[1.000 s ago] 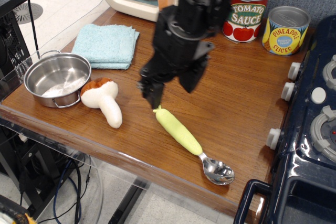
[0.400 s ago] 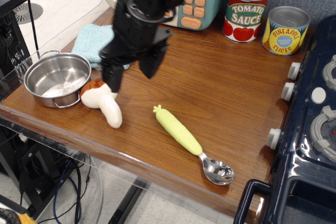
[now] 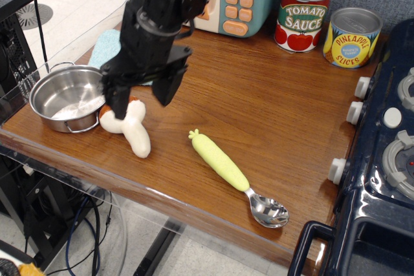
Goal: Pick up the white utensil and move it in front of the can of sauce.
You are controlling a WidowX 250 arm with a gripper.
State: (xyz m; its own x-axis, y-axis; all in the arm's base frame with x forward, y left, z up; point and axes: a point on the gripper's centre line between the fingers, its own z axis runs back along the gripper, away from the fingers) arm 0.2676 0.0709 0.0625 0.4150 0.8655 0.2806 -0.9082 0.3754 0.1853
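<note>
Observation.image — gripper (image 3: 137, 99) spread directly above mushroom (image 3: 131, 132).

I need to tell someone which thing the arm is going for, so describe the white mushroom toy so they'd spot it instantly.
Start at the steel pot on the wooden table's left end. Just right of it, under the gripper, lies the mushroom toy. Its thick white stem sets it apart from the green-handled spoon beside it.
</note>
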